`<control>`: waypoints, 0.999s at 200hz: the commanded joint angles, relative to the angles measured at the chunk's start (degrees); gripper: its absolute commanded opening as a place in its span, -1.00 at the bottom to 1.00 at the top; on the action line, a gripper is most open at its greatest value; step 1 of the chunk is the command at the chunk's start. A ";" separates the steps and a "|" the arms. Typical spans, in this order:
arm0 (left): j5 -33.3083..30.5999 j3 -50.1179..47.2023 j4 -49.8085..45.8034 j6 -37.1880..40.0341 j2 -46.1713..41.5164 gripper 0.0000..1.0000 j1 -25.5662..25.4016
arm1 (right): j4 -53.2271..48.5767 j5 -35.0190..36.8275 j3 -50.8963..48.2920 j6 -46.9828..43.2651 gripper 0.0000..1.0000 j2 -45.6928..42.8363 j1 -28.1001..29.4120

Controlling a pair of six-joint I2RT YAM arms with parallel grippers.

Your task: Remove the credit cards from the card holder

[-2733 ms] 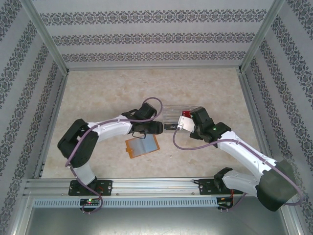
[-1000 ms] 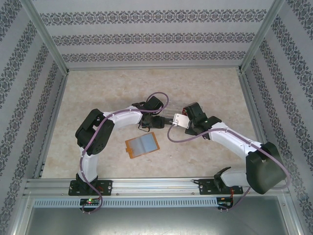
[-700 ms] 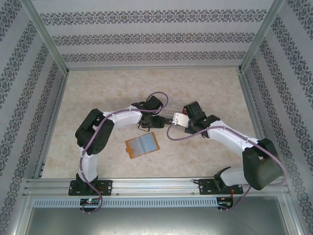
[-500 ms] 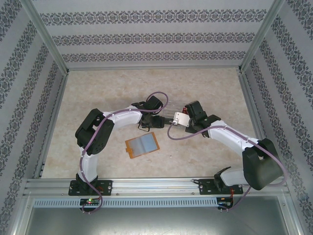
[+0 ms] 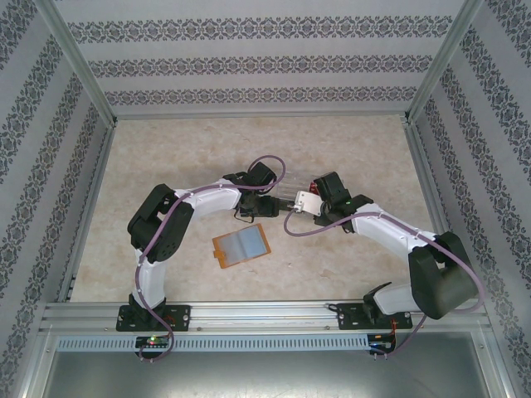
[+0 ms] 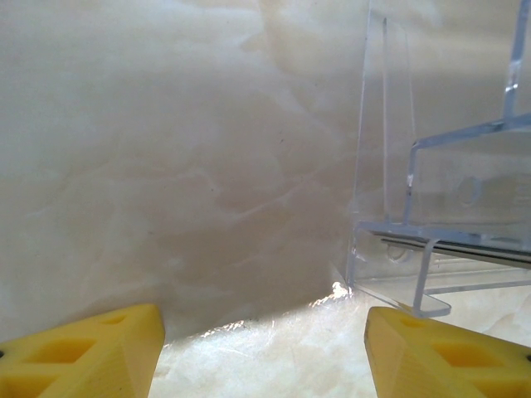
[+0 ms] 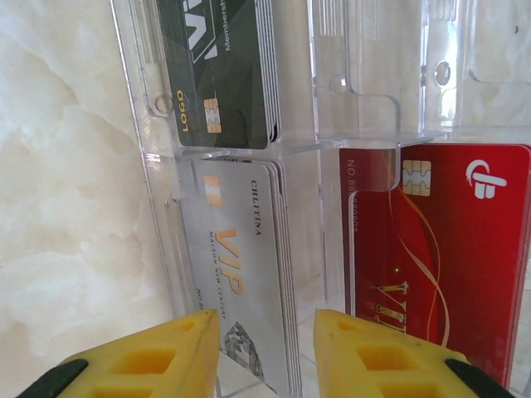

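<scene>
On the marbled surface (image 5: 166,166), the clear tray (image 7: 365,108) sits between the two arms. The card holder (image 5: 241,246) lies open a little nearer the bases, apart from both. The left hand (image 6: 265,340) hangs released beside the tray's corner, fingers spread wide. The right hand (image 7: 265,352), fingers slightly parted and gripping nothing, hovers over a pale credit card (image 7: 236,249) resting in a tray compartment — a black card (image 7: 220,75) beyond it, a red card (image 7: 448,249) alongside.
</scene>
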 commanded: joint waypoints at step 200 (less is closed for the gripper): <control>-33.04 -19.30 -11.49 0.72 -43.40 0.99 9.14 | 11.23 14.81 -7.72 58.16 0.96 -22.36 -5.55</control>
